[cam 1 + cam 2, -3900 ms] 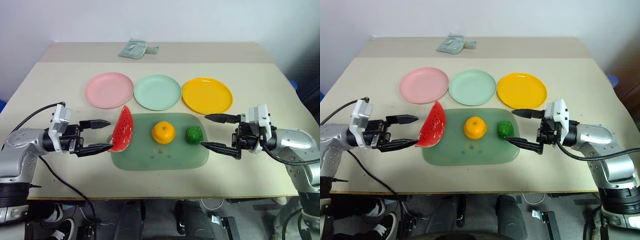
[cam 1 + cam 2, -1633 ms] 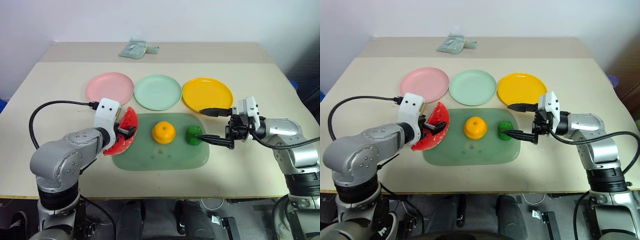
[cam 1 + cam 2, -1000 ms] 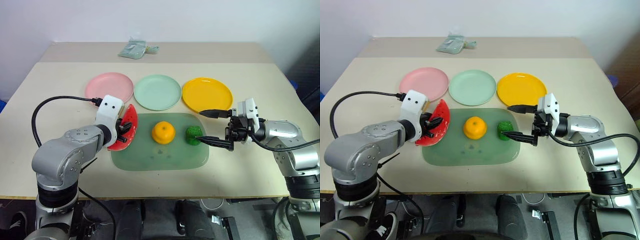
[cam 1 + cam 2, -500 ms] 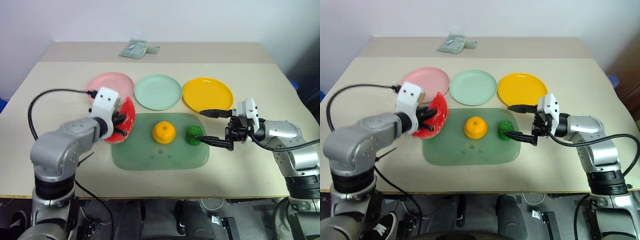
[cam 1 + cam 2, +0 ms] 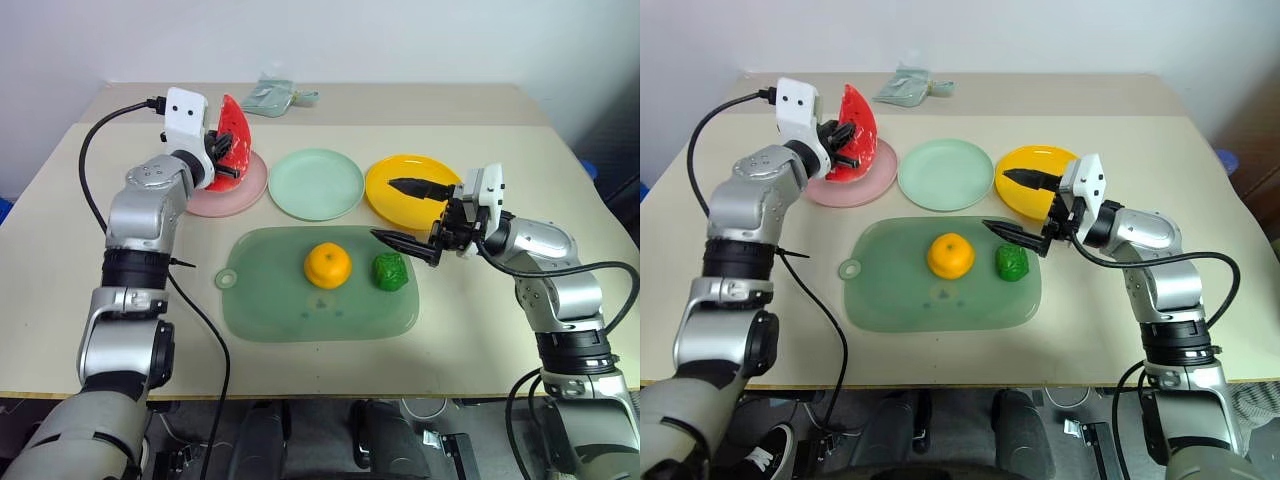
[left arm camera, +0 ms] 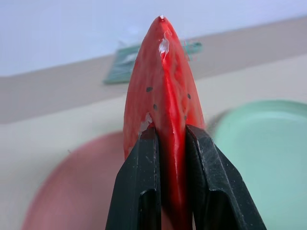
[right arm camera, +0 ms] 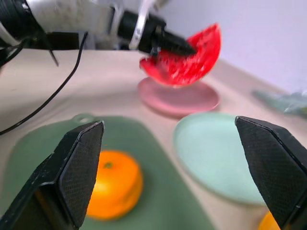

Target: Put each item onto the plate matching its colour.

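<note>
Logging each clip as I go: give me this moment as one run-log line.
left gripper: shut on watermelon wedge, above pink plate | right gripper: open, empty | orange fruit, green vegetable: on cutting board

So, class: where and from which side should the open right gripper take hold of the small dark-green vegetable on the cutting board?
Probably across its middle, from the right: the dark-green vegetable is small and rounded, the orange flanks its left, and the right gripper, open, hovers just to its upper right.

There were three plates: one pink plate [image 5: 225, 190], one mint green plate [image 5: 315, 184], one yellow plate [image 5: 400, 180]. Three toy foods: one watermelon wedge [image 5: 232, 135], one orange [image 5: 327, 265], one bumpy green vegetable [image 5: 389, 271]. One cutting board [image 5: 300, 315].
</note>
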Controlling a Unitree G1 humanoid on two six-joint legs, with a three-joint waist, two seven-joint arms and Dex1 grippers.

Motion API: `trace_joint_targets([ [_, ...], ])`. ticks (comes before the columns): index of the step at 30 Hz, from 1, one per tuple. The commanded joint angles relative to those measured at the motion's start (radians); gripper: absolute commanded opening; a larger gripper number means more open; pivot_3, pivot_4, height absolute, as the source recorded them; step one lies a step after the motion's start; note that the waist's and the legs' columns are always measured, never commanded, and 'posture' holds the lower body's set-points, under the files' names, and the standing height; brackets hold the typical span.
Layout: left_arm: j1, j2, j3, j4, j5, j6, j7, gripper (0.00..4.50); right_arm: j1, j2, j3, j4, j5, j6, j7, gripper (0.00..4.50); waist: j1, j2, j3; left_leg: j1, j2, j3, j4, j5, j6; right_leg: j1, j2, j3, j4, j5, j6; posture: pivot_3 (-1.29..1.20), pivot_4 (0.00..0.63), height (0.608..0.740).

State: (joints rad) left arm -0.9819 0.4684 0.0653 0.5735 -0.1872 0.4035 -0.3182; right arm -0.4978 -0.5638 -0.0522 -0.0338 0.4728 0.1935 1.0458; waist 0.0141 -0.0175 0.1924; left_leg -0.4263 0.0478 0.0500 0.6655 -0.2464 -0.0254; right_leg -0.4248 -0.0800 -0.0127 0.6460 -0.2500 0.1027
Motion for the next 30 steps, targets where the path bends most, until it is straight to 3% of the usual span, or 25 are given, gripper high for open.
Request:
trace_joint_targets([
  [1, -0.067, -0.001, 0.012, 0.17, 0.041, -0.143, -0.013, 0.17, -0.008, 0.018, -0.007, -0.015, -0.03, -0.04, -0.046, 4.5, -0.001, 0.0, 0.0, 0.0, 0.0, 0.0, 0.0, 0.0, 0.0, 0.0, 0.0, 0.0, 0.0, 0.0, 0.0, 0.0, 0.15, 0.737],
  [9, -0.112, -0.006, 0.011, 0.366, 0.08, -0.271, -0.074, 0.17, -0.003, 0.018, -0.014, -0.015, -0.052, -0.045, -0.074, 4.5, -0.001, 0.0, 0.0, 0.0, 0.0, 0.001, 0.0, 0.0, 0.0, 0.0, 0.0, 0.0, 0.001, 0.0, 0.0, 0.0, 0.15, 0.737],
  [17, -0.115, 0.009, 0.014, 0.31, 0.082, -0.247, -0.127, 4.1, -0.008, 0.018, -0.012, -0.01, -0.052, -0.042, -0.071, 4.5, -0.003, 0.0, 0.0, 0.0, 0.0, 0.001, 0.0, 0.0, 0.0, 0.0, 0.0, 0.0, 0.001, 0.0, 0.001, 0.0, 0.15, 0.737],
  [18, -0.11, 0.014, 0.004, 0.289, 0.098, -0.252, -0.126, 4.44, -0.009, 0.018, -0.012, -0.009, -0.053, -0.042, -0.07, 4.5, -0.002, 0.0, 0.0, 0.0, 0.0, 0.001, 0.0, 0.0, 0.0, 0.0, 0.0, 0.0, 0.001, 0.0, 0.001, 0.0, 0.15, 0.737],
  [26, -0.121, 0.02, 0.076, 0.088, 0.013, -0.196, -0.176, 4.44, -0.015, 0.018, -0.012, 0.0, -0.052, -0.044, -0.066, 4.5, -0.003, 0.0, 0.0, 0.0, 0.0, 0.001, 0.0, 0.0, 0.0, 0.0, 0.0, 0.0, 0.001, 0.0, 0.001, 0.0, 0.15, 0.737],
  [30, -0.079, 0.033, 0.082, -0.057, -0.088, -0.147, -0.361, 4.44, -0.019, 0.008, -0.021, -0.003, -0.043, -0.03, -0.062, 4.5, -0.004, 0.0, 0.0, 0.0, 0.0, 0.001, 0.0, 0.0, 0.0, 0.0, 0.0, 0.0, 0.001, 0.0, 0.001, 0.0, 0.15, 0.737],
])
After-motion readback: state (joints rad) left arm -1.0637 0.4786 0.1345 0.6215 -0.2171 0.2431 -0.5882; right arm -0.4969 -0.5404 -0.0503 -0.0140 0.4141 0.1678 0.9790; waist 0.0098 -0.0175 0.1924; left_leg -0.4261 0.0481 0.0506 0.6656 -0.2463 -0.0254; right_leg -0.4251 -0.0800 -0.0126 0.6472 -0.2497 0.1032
